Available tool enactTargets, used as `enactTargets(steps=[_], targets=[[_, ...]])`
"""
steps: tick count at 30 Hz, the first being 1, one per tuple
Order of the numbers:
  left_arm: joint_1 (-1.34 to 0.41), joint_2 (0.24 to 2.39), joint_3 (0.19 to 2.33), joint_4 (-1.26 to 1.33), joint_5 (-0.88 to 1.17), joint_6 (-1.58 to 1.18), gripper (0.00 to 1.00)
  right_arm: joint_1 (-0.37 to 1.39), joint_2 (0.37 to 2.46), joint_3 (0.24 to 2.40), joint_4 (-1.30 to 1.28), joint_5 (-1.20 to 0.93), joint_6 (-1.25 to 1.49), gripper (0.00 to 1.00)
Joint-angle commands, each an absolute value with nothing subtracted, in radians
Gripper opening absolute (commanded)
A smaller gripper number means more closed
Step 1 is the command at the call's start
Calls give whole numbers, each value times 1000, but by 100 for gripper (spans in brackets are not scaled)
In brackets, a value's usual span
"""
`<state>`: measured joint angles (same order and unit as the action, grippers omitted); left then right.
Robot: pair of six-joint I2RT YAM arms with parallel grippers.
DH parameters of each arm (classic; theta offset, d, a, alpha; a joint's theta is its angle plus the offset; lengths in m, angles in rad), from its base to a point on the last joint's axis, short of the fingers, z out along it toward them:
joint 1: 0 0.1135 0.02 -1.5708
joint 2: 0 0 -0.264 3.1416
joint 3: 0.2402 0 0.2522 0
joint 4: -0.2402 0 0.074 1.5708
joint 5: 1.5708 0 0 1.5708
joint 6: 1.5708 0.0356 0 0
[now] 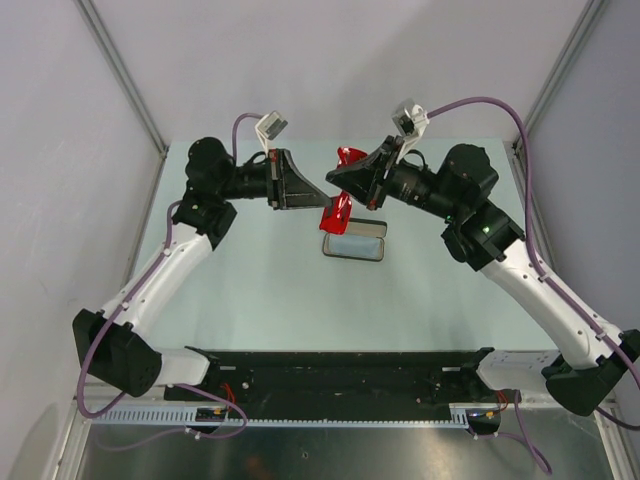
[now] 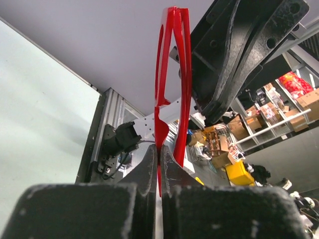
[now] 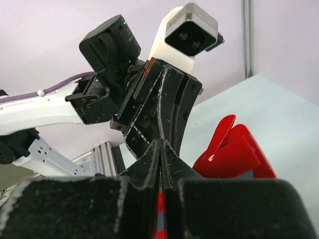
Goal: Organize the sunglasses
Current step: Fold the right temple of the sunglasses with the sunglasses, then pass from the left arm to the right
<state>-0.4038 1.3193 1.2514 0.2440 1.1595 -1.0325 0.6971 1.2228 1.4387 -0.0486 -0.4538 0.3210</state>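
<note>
The red sunglasses (image 1: 339,211) are up in the air over the middle of the tabletop (image 1: 260,290). The left claw (image 2: 159,158) reaches in from 9 o'clock and is pinched tight on a thin red part. The right claw (image 3: 160,152) reaches in from 3 o'clock and is pinched tight on another red bit. A black case (image 1: 354,243) lies on the tabletop at 6 o'clock from the sunglasses. I think the job is about half done. The sunglasses are picked up, but they are not in the case yet. I cannot tell if their thin arms are folded flat.
</note>
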Motion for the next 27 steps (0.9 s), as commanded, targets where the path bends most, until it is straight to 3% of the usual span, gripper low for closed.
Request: enactTargets(steps=[1, 2, 5, 8, 11, 18, 23, 27], targets=[[-413, 1296, 1289, 275, 1213, -1092, 1, 699, 1227, 1448, 41, -440, 301, 6], [-413, 1296, 1287, 276, 1209, -1094, 1, 698, 1224, 1453, 54, -434, 308, 6], [-403, 1310, 1298, 276, 1190, -1092, 0, 687, 1190, 1469, 57, -358, 354, 22], [-388, 1338, 1322, 276, 1152, -1094, 0, 655, 1158, 1515, -59, -219, 394, 57], [-380, 1371, 1345, 276, 1129, -1091, 0, 608, 1135, 1535, -179, -146, 442, 69], [-376, 1419, 1385, 276, 1121, -1126, 0, 568, 1089, 1480, -305, -141, 473, 58], [-376, 1408, 1388, 276, 1121, -1118, 0, 563, 1112, 1460, -319, -250, 446, 49], [-376, 1390, 1391, 276, 1120, -1112, 1, 564, 1138, 1450, -312, -276, 453, 46]])
